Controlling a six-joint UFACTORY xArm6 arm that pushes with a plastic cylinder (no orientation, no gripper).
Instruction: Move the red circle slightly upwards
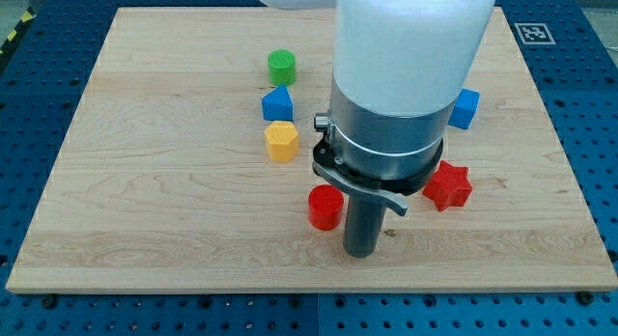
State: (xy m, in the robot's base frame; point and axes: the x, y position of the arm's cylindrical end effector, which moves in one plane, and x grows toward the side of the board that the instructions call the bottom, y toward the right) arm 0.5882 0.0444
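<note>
The one camera looks down on a pale wooden board (pixel 145 210) lying on a blue perforated table (pixel 29 114). A black-and-white marker tag (pixel 533 33) sits on the table at the board's upper right corner, and a yellow-black striped edge (pixel 12 32) shows at the view's far left. No containers are to be seen; every block lies loose on the board.

Six blocks can be counted: one red circle (pixel 325 207), one red star (pixel 447 185), one green cylinder (pixel 282 67), one yellow hexagon (pixel 281 141), and two blue blocks. The blue block (pixel 277 104) near the middle sits between green and yellow, close to both; the second blue block (pixel 465 108) peeks out at the right of the arm (pixel 401 75), partly hidden.

My tip (pixel 361 252) rests on the board just right of the red circle and slightly lower; whether they touch cannot be told. The rod has no jaws to open or close. The red circle lies low on the board, well below the yellow hexagon, with the star off to its right.
</note>
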